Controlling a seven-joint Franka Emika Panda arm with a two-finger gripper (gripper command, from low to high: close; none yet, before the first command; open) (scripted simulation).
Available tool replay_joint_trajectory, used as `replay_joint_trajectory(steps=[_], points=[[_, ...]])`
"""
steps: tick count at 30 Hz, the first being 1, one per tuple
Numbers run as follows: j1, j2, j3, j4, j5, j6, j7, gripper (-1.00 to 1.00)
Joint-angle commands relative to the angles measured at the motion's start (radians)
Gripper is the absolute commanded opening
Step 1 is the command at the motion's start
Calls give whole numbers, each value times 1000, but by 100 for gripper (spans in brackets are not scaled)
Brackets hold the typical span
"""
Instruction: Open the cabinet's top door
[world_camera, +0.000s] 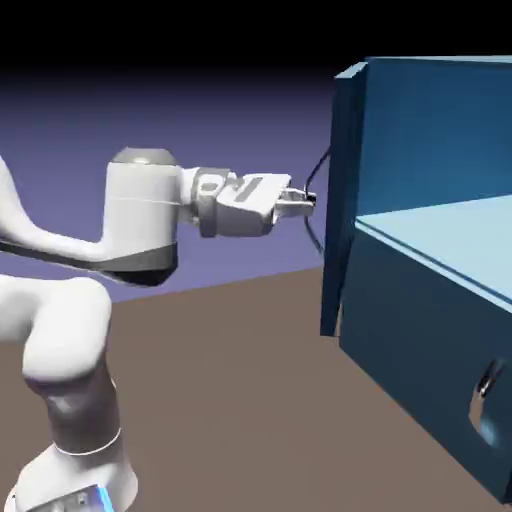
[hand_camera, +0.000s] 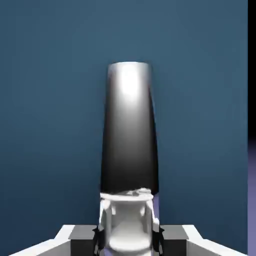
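Exterior view is showing the gripper (world_camera: 303, 200) reaching level toward the cabinet (world_camera: 440, 300), with the top door (world_camera: 343, 200) already swung partly out so that its edge is facing the camera. The fingers are clamping on the dark bar handle (world_camera: 315, 205) of that door; the hand view is confirming this, with the handle (hand_camera: 129, 130) filling the middle and running up from between the grey fingers (hand_camera: 82, 235) against the blue panel (hand_camera: 50, 100).

Judging from this, the pull is under way and the door is still well short of fully open. To do it well, the hand should be following the door's arc around its hinge rather than dragging straight back, letting the wrist turn with the panel so the bar is not twisting out of the grip. Steady clamping matters, as the rounded, glossy handle looks likely to slip. The lower panel (world_camera: 430, 340) is sitting shut.
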Motion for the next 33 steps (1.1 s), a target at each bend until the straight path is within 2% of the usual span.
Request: replay_joint_trajectory(steps=[1,9,17,22,27,33], points=[[-13,-22,18,-15,45,-1,-28,-100],[-11,-205,136,-120,392,-93,-276,-100],[142,-385,341,-182,740,-363,-459,-100],[244,-434,523,-168,926,-556,-500,-100],[166,-508,663,-164,1142,-544,-599,-100],[222,-483,878,-54,1306,-793,-593,-100]])
